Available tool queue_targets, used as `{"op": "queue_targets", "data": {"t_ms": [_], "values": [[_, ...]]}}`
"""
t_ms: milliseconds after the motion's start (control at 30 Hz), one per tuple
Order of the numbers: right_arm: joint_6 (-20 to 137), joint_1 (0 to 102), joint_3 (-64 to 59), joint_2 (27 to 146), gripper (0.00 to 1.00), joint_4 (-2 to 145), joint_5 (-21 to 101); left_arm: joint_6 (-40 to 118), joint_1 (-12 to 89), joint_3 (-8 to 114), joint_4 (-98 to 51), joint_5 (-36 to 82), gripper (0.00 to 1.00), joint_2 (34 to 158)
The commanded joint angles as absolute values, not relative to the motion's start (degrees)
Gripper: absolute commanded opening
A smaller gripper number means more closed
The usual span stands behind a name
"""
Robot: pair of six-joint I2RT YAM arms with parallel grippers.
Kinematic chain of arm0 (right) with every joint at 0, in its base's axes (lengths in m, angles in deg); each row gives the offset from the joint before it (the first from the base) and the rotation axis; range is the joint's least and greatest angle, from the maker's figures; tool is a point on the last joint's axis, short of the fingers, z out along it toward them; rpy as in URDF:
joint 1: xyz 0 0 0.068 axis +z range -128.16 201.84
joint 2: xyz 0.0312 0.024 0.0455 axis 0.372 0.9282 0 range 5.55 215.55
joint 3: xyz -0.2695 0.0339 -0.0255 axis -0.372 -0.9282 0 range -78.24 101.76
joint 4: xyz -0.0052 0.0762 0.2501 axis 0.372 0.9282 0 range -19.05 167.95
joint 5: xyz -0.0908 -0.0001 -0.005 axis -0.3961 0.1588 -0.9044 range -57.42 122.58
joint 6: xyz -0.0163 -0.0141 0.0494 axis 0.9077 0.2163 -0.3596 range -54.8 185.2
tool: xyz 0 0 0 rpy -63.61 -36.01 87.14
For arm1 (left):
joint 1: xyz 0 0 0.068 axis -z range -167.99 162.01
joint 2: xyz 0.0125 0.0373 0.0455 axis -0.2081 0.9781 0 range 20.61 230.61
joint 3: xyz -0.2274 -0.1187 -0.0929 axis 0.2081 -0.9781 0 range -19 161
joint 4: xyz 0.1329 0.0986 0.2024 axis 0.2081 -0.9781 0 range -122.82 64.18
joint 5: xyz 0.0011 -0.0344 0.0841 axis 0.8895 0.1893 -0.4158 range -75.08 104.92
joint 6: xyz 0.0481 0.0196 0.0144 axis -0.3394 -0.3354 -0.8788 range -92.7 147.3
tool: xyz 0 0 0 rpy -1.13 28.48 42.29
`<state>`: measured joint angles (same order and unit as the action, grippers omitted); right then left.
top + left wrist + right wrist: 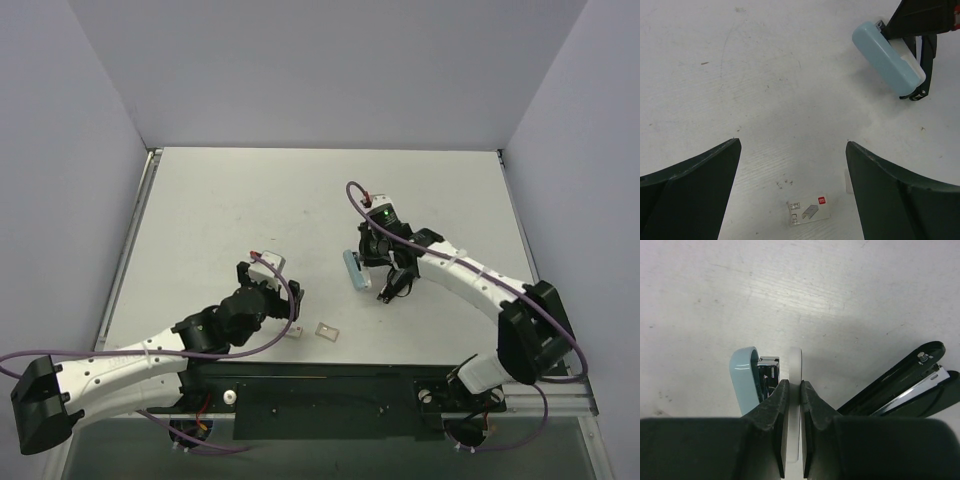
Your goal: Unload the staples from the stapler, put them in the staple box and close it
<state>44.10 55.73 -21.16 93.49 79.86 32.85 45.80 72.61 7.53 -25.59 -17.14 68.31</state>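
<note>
From my right wrist, my right jaws are squeezing shut on a thin white piece (795, 367) that is standing on its edge between my two dark fingers (771, 407). The pale blue bar (745, 377) is sitting just left of that white piece, and a shiny metal bit (769, 369) is peeking out between them. The stapler (900, 376) is lying off to the right on the pale surface (790, 290). Its two long black halves are spreading apart and a shiny strip is showing inside. I cannot tell if its near end is touching my jaws. From my left wrist, my left jaws are standing wide open and holding nothing. They are hanging over the surface, and a little staple box (809, 212) is lying between them near the bottom. Up in the far right corner the pale blue bar is lying tilted, and the thin black stapler is sticking out just behind it, under my right jaws. From above, my left arm (150, 355) is reaching in from the near left and my right arm (470, 280) is bending in from the near right. My right jaws are pointing down near the middle of the surface, with the pale blue bar on their left and the stapler just beside them. The staple box is lying near the front edge, close to my left jaws.
</note>
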Motion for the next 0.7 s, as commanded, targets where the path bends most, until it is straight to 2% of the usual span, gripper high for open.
{"op": "queue_targets", "data": {"t_ms": [0,100,400,667], "values": [[42.18,58.75,-23.48,83.52,0.0,80.18,29.33,51.63,72.39,11.5,-24.5,-13.74,0.97,68.43],[41.39,61.99,-25.24,78.42,0.0,80.71,27.75,55.41,72.39,12.2,-24.15,-8.65,0.97,67.37],[38.66,74.57,-27.0,68.66,0.0,83.69,10.09,68.5,72.3,15.81,-24.16,1.55,0.97,67.02],[33.66,83.44,-28.23,63.38,0.0,84.05,3.93,76.6,72.22,14.32,-20.91,3.93,0.95,64.39]]}}
